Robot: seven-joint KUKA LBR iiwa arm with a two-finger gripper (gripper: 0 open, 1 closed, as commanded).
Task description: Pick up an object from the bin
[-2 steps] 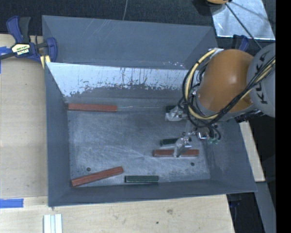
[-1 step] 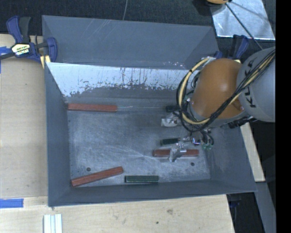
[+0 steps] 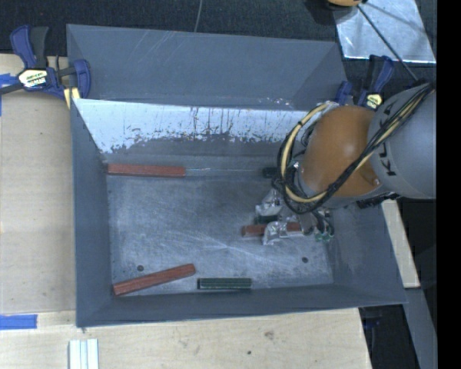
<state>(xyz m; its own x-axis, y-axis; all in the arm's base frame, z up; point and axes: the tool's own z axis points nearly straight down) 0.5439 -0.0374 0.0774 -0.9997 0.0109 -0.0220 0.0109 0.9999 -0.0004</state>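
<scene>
Tool (image 3: pixel 273 221) sits low on the floor of the bin (image 3: pixel 92 206), right side, directly over a short reddish-brown stick (image 3: pixel 253 230), presumably lined up to take it. Clamped or open, I can't tell.

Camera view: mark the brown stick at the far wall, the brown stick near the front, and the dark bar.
Far brown stick (image 3: pixel 146 171), camera view, its middle.
Front brown stick (image 3: pixel 154 279), camera view, its middle.
Dark bar (image 3: pixel 224 284), camera view, its middle.
</scene>
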